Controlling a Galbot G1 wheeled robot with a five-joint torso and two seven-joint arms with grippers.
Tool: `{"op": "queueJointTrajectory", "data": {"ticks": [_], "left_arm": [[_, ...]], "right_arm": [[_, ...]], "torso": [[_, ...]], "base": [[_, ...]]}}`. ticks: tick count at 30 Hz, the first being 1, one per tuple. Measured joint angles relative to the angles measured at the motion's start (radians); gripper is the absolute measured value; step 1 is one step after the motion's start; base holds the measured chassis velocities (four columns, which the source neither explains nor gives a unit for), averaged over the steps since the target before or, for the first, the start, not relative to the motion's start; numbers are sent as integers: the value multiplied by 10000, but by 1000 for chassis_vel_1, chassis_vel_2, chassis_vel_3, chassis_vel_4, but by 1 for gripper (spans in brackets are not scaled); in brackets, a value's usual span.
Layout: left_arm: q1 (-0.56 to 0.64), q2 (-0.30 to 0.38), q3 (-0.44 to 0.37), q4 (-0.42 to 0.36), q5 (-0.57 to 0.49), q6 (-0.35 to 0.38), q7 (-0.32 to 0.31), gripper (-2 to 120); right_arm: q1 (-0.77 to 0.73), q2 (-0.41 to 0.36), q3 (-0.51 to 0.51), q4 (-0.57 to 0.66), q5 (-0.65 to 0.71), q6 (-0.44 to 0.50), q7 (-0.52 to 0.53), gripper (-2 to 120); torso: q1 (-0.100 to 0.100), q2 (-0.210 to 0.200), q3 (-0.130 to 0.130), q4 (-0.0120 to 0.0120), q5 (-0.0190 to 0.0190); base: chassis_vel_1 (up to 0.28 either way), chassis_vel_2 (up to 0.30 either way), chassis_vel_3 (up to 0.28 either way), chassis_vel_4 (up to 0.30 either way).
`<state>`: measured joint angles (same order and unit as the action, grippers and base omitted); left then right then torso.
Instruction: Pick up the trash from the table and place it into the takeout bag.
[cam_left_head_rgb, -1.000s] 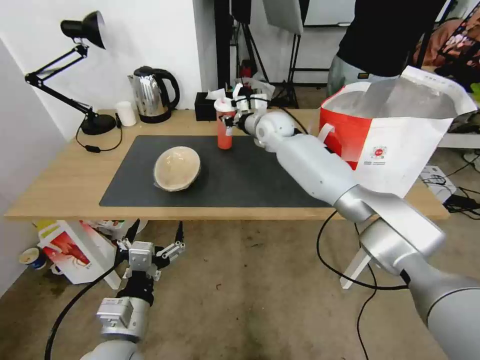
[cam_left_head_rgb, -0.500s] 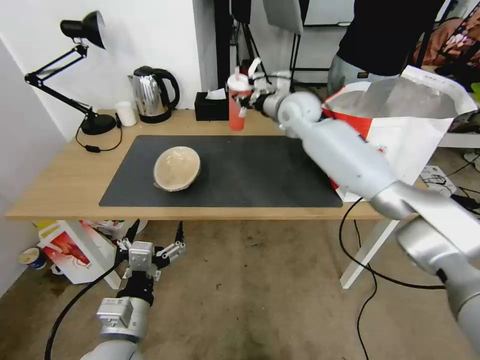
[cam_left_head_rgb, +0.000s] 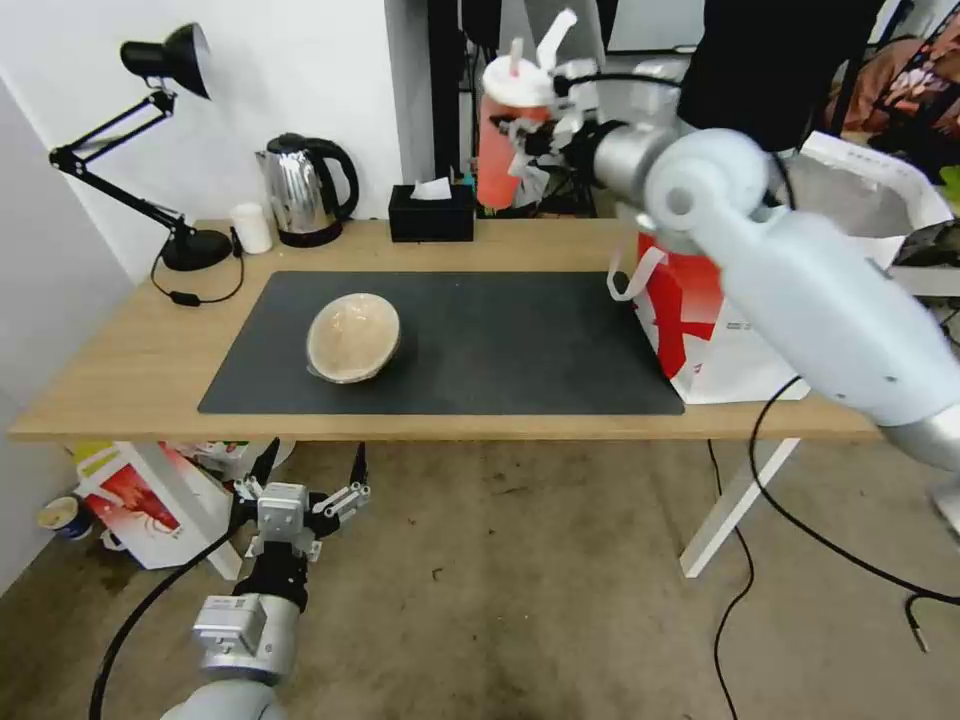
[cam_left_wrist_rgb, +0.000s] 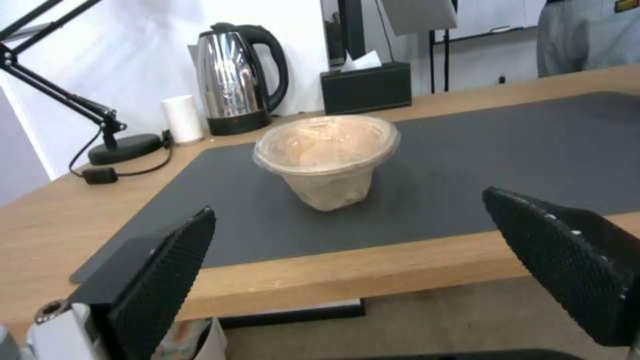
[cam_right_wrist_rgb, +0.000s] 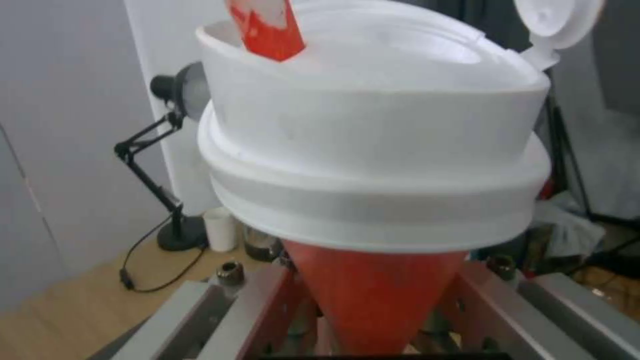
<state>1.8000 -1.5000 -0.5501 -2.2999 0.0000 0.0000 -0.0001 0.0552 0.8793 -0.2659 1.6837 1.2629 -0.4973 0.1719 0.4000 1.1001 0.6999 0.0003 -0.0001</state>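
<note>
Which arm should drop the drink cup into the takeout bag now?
Right. The right claw already grips the red drink cup, lifted near the takeout bag. The left claw hangs open below the table edge.

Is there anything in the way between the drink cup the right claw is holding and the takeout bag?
Nothing visible. The right claw holds the red drink cup high above the table's far edge, and the takeout bag stands open to its right. The robot's own right arm crosses in front of the bag's mouth in the head view.
</note>
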Motion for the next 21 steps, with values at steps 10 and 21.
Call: {"op": "queueJointTrajectory", "data": {"ticks": [10,21], "left_arm": [[0,0,0,0,0,0,0,100],[0,0,0,0,0,0,0,100]], "right_arm": [[-154,-1839,714,1467,1282,-131,397,12],[-1362,-3820,2004,2242,1816,-248,360,12]], "torso": [[-1,0,0,-1,2],[-1,0,0,-4,4]], "base": [[0,0,0,0],[0,0,0,0]]}}
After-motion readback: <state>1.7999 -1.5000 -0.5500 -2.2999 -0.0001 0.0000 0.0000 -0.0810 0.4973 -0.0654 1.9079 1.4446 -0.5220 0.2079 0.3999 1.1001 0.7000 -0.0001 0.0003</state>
